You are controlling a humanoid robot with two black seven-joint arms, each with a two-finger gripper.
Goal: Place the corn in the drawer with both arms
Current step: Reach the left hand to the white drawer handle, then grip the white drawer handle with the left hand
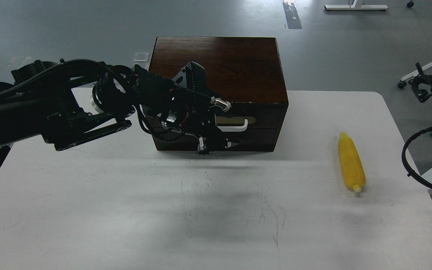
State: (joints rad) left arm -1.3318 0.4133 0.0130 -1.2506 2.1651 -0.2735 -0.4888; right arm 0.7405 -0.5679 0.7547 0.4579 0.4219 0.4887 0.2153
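Note:
The yellow corn point(351, 163) lies on the white table point(88, 195) at the right, tip pointing away from me. The dark brown wooden box point(219, 63) stands at the table's back middle. Its drawer point(261, 122) sits flush in the front. My left arm reaches in from the left, and its gripper point(214, 144) is against the drawer front, covering the left part of the white bar handle point(236, 128). Its dark fingers blend into the dark wood, so I cannot tell them apart. My right gripper point(424, 84) is off the table's right edge, far from the corn, small and unclear.
Black cable loops point(413, 165) of my right arm hang beside the table's right edge. The table's front half bears only scuff marks point(201, 198). Grey floor lies behind the box.

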